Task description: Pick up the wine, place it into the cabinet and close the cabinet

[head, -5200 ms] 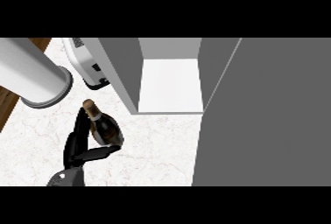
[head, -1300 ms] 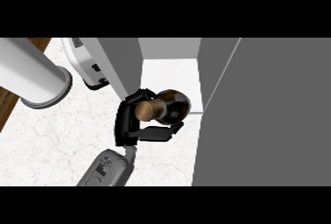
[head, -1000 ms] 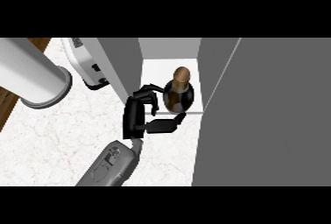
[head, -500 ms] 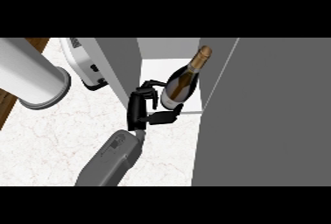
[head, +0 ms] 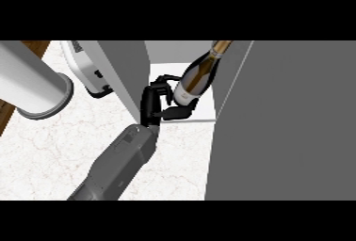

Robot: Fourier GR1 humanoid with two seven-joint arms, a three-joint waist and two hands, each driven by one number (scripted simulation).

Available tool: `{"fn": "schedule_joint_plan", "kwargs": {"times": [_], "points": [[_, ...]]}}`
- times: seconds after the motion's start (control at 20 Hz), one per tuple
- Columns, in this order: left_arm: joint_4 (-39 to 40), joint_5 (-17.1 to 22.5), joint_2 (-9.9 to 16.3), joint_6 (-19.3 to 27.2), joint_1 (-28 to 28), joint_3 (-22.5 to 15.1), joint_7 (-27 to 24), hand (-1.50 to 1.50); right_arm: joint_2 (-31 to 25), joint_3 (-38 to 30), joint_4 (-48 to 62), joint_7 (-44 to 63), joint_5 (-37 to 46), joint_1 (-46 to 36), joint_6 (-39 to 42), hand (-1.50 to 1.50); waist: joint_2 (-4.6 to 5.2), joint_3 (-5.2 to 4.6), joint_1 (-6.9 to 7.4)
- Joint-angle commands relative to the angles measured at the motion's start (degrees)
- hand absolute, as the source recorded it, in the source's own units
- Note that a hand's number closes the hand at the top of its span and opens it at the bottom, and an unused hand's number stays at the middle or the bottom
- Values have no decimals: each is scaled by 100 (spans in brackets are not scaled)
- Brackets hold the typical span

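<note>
**Wine bottle held inside the open cabinet**

Bottle (head: 195, 80) of wine leans inside the cabinet (head: 182, 51), its dark body low and its gold-foiled neck pointing up toward the far right, close to the big grey door (head: 288, 117) that stands open on the right. One black hand (head: 158, 100) has come in from the near side on a grey forearm (head: 118, 164). Which of the robot's arms it belongs to cannot be told from this view; it seems most likely the left, since it enters left of centre. Its fingers and thumb are curled round the lower part of the bottle, gripping from the left side and from beneath.

The bottle's base appears to be just over the pale cabinet floor, at its near edge. Whether it is resting there cannot be made out. The tilt looks like a result of the hand reaching in at an angle through the narrow gap between the left cabinet wall and the door.

On the marbled counter (head: 55, 150), to the left, stand a tall white cylinder (head: 31, 84) and a small white appliance (head: 87, 70), both apart from the hand.

The other hand is not visible. The bottle probably needs to be set upright and released before the door can be closed.
</note>
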Motion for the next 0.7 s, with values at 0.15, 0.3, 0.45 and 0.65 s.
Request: {"fn": "schedule_joint_plan", "kwargs": {"times": [0.15,0.3,0.45,0.65], "points": [[845,496,-1,-152,-958,85,186,150,-149,-437,65,-104,-608,91,222,-150,-4,3,10],[1258,664,0,-197,-1233,128,70,150,-139,-315,-360,284,-629,35,-78,-150,9,0,-44],[1574,809,0,-253,-1202,-23,-128,150,-138,-161,127,61,-382,-206,85,-150,25,0,-43],[2143,657,-1,-9,-1515,-213,36,150,-156,-108,-145,168,-440,-263,-6,-150,58,-2,-172]]}}
